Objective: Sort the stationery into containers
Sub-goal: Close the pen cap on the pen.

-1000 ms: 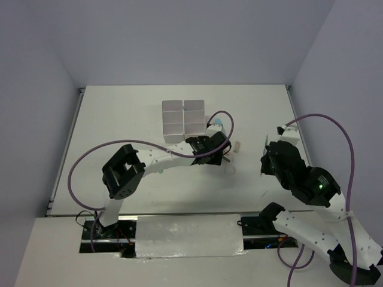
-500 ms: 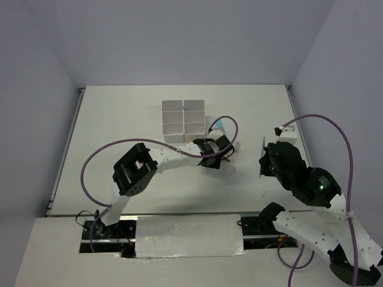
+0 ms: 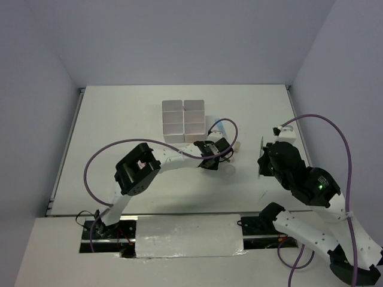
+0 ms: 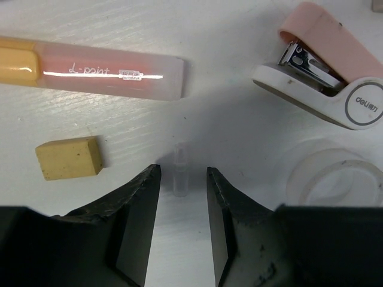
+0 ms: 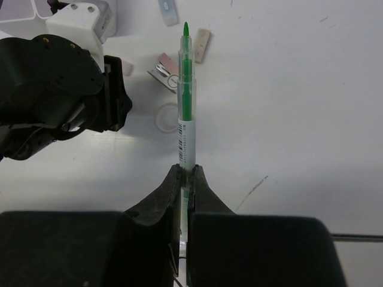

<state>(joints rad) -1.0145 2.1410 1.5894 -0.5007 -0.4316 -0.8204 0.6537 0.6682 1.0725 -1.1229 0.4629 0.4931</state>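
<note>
**Stationery on the table: count and arm positions**

Containers [image 3: 184,119]: one white block of six open compartments, two across by three deep, toward the far middle of the table [image 3: 119,113].

Loose items, left wrist view, five in all:
- one pink marker [image 4: 114,75] with an orange cap, lying flat
- one tan eraser block [image 4: 69,157], just on the near side of the marker
- one pink-and-white stapler [image 4: 326,72]
- one clear tape ring [image 4: 335,182], just below the stapler
- one small clear piece [image 4: 180,158], too small to identify

Further items, right wrist view:
- one green pen [image 5: 185,107]
- one pale oblong block [image 5: 203,37] just right of the pen's tip
- one small pale blue item [image 5: 168,11] at the far edge of the view

Left arm [image 3: 167,160]: it reaches forward from its base, folds at the elbow on the left, and runs rightward to end just off the containers' near right corner. The left fingers [image 4: 140,203] are apart and low over the table. The small clear piece lies in the gap between their tips, with a gap visible on either side.

Right arm [image 3: 305,182]: it is folded on the right side of the table, well apart from the containers. The right fingers [image 5: 161,197] are clamped together on the green pen's lower barrel. The pen points straight out from them, tip away from the wrist.
</note>
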